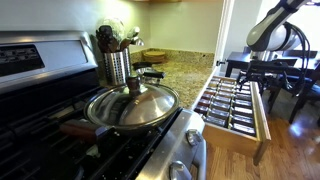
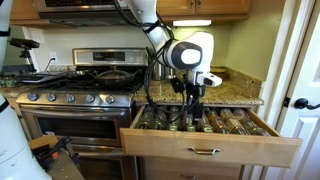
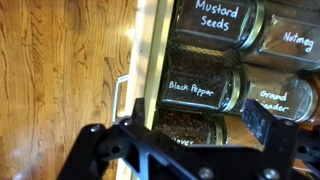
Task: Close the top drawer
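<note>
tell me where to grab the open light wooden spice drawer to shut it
Probably the small horizontal metal handle centred on the light wooden spice drawer's front panel, approached from the room side: the drawer stands pulled out, its flat front facing outward.

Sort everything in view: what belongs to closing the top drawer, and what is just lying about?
Belongs to the job: top drawer, its handle, gripper above it with jaws open.
Lying about: spice jars in the drawer, lidded pan, utensil holder, stove.
</note>
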Controlling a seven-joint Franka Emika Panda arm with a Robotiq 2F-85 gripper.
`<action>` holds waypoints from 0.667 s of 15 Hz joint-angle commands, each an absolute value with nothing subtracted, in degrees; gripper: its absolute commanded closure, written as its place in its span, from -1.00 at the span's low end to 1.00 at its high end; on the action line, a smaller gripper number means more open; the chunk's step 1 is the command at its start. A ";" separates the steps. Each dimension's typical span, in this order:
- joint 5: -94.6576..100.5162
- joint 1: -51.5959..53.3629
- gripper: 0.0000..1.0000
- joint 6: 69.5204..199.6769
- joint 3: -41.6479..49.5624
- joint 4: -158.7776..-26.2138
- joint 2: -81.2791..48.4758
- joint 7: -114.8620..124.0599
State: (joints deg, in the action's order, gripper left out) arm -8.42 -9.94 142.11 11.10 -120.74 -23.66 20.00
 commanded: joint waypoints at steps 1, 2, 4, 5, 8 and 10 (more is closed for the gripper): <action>-8.58 -9.56 -1.00 141.90 11.48 -120.62 -23.69 19.86; -8.57 -9.53 -1.00 141.89 11.48 -120.62 -23.69 19.87; -8.55 -9.52 -1.00 141.88 11.48 -120.62 -23.69 19.87; -8.54 -9.51 -1.00 141.88 11.48 -120.62 -23.69 19.87; -7.94 -9.04 -1.00 141.03 11.82 -121.06 -23.59 20.82; -7.80 -8.25 -1.00 141.49 11.88 -122.81 -23.06 22.11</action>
